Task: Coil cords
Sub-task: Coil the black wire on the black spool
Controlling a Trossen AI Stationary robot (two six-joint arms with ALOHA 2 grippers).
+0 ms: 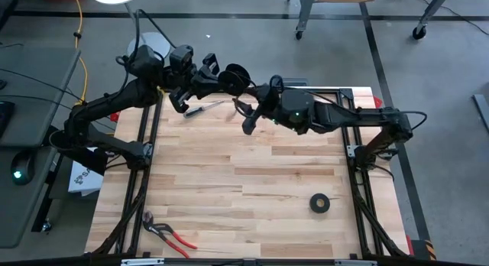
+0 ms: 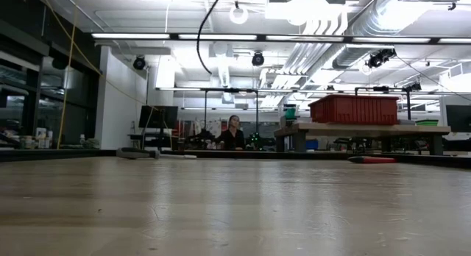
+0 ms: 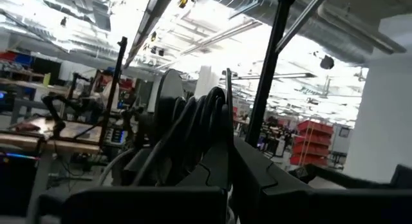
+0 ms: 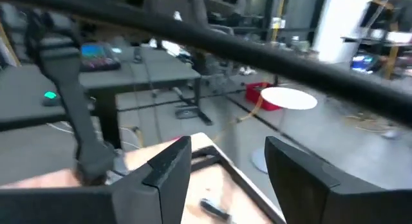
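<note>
Clearly the cords [image 3: 193,130] sit coiled within the left pincer [image 3: 222,159].

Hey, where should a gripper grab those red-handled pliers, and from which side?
Take the pliers from straight above, just behind the pivot where the red handles run closest, fingers closing across them. They lie flat on the table, so only the top is open, and farther back the handles spread apart.
</note>
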